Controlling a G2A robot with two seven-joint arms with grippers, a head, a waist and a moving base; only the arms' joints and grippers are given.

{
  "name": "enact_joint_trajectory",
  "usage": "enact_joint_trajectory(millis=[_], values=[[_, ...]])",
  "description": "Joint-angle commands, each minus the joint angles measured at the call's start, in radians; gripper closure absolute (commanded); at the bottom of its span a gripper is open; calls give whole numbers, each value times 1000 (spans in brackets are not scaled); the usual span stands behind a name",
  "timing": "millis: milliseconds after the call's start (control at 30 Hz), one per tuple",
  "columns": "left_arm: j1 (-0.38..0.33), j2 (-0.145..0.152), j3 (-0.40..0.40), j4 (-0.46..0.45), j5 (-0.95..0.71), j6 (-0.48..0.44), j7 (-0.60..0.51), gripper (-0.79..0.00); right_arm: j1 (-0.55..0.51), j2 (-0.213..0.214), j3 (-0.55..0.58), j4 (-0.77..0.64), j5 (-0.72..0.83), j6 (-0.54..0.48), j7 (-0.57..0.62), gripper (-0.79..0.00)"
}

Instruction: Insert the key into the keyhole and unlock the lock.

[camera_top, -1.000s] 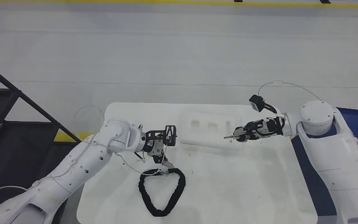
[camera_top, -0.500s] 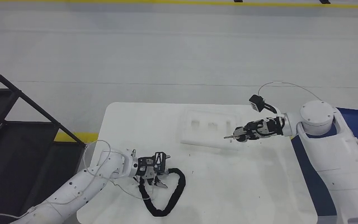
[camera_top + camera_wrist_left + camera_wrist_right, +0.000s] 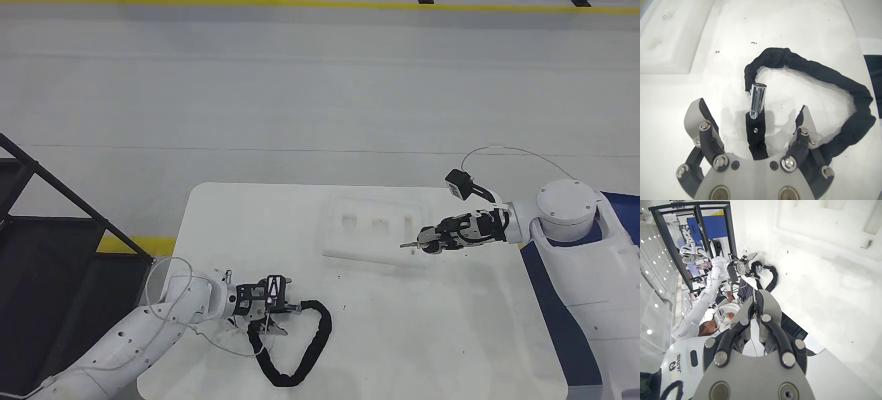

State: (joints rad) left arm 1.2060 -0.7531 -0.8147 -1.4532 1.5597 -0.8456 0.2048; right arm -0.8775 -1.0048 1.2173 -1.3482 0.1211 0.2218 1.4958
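The lock is a black fabric-sleeved chain lying looped near the table's front left. Its chrome cylinder end lies flat on the table. My left gripper is open and low over that end, one finger on each side of the sleeve without touching it. In the top view the left gripper sits at the loop's left end. My right gripper hangs above the table's right side, shut on the key, whose thin blade points left. The key shows as a thin metal strip between the fingers.
A white foam tray with shallow recesses lies at the back middle of the white table, between the two arms. A black frame stands left of the table.
My left arm has swung back and down toward the table's front left, bringing its open gripper over the lock's cylinder end. The right arm and key have stayed still.
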Motion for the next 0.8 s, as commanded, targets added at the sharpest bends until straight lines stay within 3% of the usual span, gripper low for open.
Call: enact_joint_trajectory(millis=[0,133,200,333,533,600,767], values=[[3,-1,-1,6,0,-1,10,-785,0,0,0,0,0,0,0,0],[3,-6,2,12,5,4,19,-785,0,0,0,0,0,0,0,0],[2,-10,6,13,7,11,19,-702,0,0,0,0,0,0,0,0],[-2,-18,15,21,18,26,-4,-428,0,0,0,0,0,0,0,0],[-2,-27,14,29,11,46,-36,-185,0,0,0,0,0,0,0,0],[-4,-29,14,31,3,41,-40,0,0,0,0,0,0,0,0,0],[-9,-35,5,39,-38,14,-25,0,0,0,0,0,0,0,0,0]])
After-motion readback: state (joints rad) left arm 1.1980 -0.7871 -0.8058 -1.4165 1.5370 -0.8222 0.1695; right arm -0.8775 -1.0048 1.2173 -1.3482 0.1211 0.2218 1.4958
